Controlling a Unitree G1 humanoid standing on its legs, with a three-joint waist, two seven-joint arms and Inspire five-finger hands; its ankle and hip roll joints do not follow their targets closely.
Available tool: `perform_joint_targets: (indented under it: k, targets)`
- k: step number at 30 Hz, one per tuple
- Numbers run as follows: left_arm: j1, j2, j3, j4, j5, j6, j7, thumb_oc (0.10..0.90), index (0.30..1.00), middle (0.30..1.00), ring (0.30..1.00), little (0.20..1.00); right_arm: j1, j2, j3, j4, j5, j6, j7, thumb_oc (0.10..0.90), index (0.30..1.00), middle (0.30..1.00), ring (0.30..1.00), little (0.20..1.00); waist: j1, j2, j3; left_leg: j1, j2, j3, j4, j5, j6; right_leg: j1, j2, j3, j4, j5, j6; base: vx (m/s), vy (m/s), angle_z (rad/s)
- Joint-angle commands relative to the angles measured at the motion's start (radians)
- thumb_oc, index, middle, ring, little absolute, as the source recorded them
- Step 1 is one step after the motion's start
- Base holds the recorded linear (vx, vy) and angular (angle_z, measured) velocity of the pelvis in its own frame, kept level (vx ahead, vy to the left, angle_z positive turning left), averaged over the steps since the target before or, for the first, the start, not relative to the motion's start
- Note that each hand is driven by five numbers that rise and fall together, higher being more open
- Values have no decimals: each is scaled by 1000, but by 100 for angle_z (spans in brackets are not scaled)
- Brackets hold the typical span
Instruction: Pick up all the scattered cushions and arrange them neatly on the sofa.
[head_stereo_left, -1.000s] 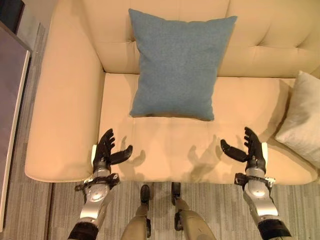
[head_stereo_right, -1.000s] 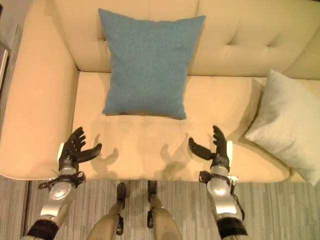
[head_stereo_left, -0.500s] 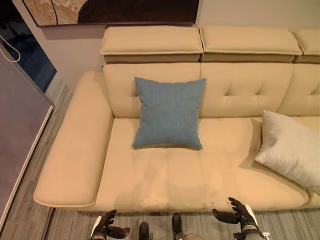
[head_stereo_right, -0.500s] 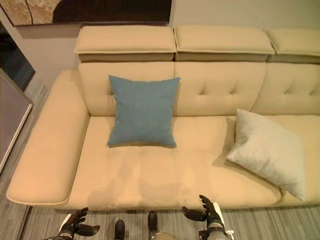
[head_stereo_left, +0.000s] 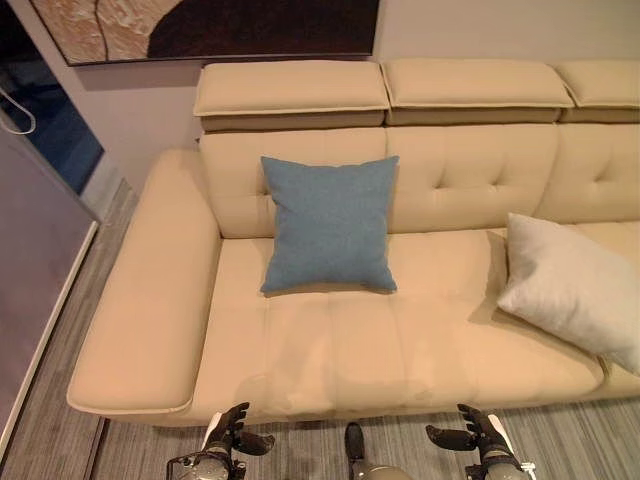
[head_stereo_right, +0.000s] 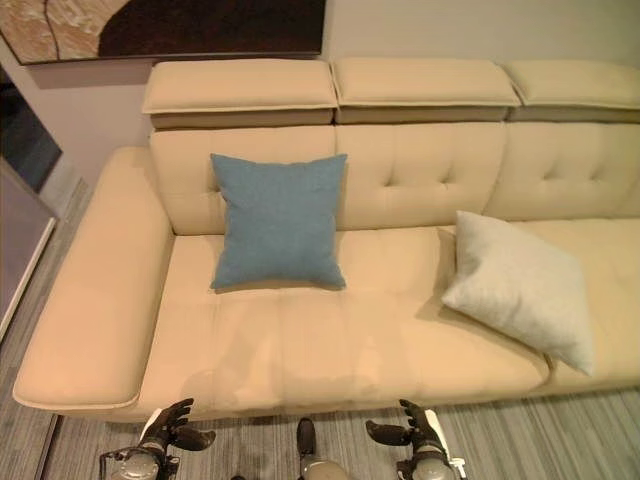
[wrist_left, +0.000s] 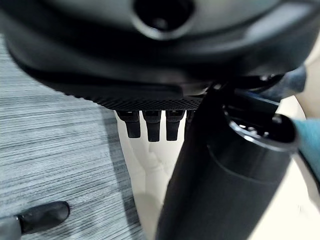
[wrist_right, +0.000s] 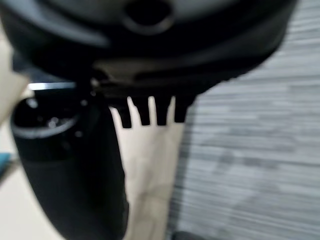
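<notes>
A blue cushion (head_stereo_left: 329, 224) stands upright against the backrest of the beige sofa (head_stereo_left: 400, 340), on its left seat. A pale grey cushion (head_stereo_left: 570, 287) lies tilted on the seat further right. My left hand (head_stereo_left: 228, 436) and right hand (head_stereo_left: 478, 436) hang low in front of the sofa's front edge, both open with straight fingers and holding nothing. They are well short of either cushion. In the left wrist view the fingers (wrist_left: 153, 125) point at the sofa's front, and in the right wrist view the fingers (wrist_right: 150, 111) do the same.
The sofa's wide left armrest (head_stereo_left: 150, 300) runs toward me. Grey striped floor (head_stereo_left: 60, 440) lies in front and to the left. A dark panel (head_stereo_left: 30, 270) stands at the far left, and a picture (head_stereo_left: 200, 25) hangs on the wall behind.
The camera has drawn back from the sofa and turned slightly right, so more of the pale cushion shows. Both hands stay open and low in front of the seat.
</notes>
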Motion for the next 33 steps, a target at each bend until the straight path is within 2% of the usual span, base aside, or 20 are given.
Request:
perform_joint_targets:
  k: [1,3,4,5,7,8,10,12,15,16,18,25,27,30,32,33]
  targets:
    - [3,57,32,-3,33,-36,30,800,900,900,900,900,-27,-24,3,-9,-24,-12,-29,800,900,900,900,900,25,-40,12,17,-55,-8,77,-125,-1,-14,0,-9,-13,-88,122,-245,123,-44]
    - [-6,73,35,2,37,-36,32,800,900,900,900,900,-34,-9,12,15,-30,0,-26,800,900,900,900,900,34,-52,38,-16,-65,0,91,-108,11,-46,-9,-15,11,-95,143,-380,103,-40]
    - [-10,83,37,9,40,-28,33,800,900,900,900,900,-40,1,17,43,-27,5,-25,800,900,900,900,900,44,-52,50,-43,-64,8,97,-85,20,-49,-13,-17,87,-128,138,-327,57,-24]
    - [-10,83,37,9,40,-28,33,800,900,900,900,900,-40,1,17,44,-27,5,-25,800,900,900,900,900,46,-52,51,-42,-64,9,97,-87,20,-50,-12,-15,91,-130,138,-311,60,-25]
    - [-3,88,41,24,39,-20,30,800,900,900,900,900,-41,10,19,74,-26,7,-22,800,900,900,900,900,69,-33,53,-58,-42,19,64,-40,32,-19,-9,-44,224,-196,112,-249,45,-32]
    - [-3,88,41,24,39,-20,30,800,900,900,900,900,-41,9,19,74,-26,7,-22,800,900,900,900,900,70,-34,54,-55,-42,19,62,-41,32,-19,-9,-43,228,-200,112,-219,22,-42]
    - [2,89,44,37,38,-16,27,800,900,900,900,900,-40,14,16,92,-24,4,-22,800,900,900,900,900,87,-24,38,-67,-23,31,32,-12,31,25,-13,-57,274,-245,102,-159,-28,-34]
    - [1,89,45,45,33,-13,27,800,900,900,900,900,-43,18,9,96,-16,3,-22,800,900,900,900,900,110,-28,15,-87,-13,52,11,10,22,104,-28,-67,232,-263,107,-155,-78,-27]
    - [3,87,38,51,34,-11,30,800,900,900,900,900,-39,23,11,88,-3,5,-23,800,900,900,900,900,123,-48,-14,-99,-12,69,-15,29,9,154,-17,-53,120,-271,99,-92,-126,-32]
    - [-2,78,33,61,31,-11,33,800,900,900,900,900,-43,25,16,90,8,4,-24,800,900,900,900,900,116,-48,-18,-107,-1,78,-21,40,0,157,4,-31,77,-269,93,-63,-117,-33]
    - [-8,75,29,62,32,-9,32,800,900,900,900,900,-43,26,16,90,14,5,-26,800,900,900,900,900,112,-49,-17,-110,3,80,-22,44,-5,162,12,-19,57,-265,89,-73,-108,0]
    - [-25,55,1,71,54,3,19,800,900,900,900,900,-27,30,14,118,29,3,-28,800,900,900,900,900,86,-48,6,-110,18,99,50,25,-30,204,28,-22,-4,-243,70,-57,-67,2]
    - [-27,49,-3,70,51,3,18,800,900,900,900,900,-29,30,15,126,30,6,-29,800,900,900,900,900,89,-50,14,-117,17,91,73,20,-32,204,29,-14,-6,-237,69,-71,11,-15]
    - [-39,27,-14,56,20,-2,27,800,900,900,900,900,-33,23,15,139,29,11,-41,800,900,900,900,900,111,-53,31,-140,-32,-43,116,-5,-30,179,30,33,-3,-208,75,-116,40,-57]
    - [-49,16,-23,59,24,1,22,800,900,900,900,900,-30,17,11,142,30,12,-42,800,900,900,900,900,113,-43,23,-125,-56,-107,82,-8,-14,157,38,77,-5,-186,84,-65,105,-72]
    - [-49,16,-23,60,24,0,21,800,900,900,900,900,-30,17,11,142,30,12,-42,800,900,900,900,900,114,-43,23,-124,-55,-106,80,-7,-14,157,39,78,-5,-186,84,-42,119,-86]
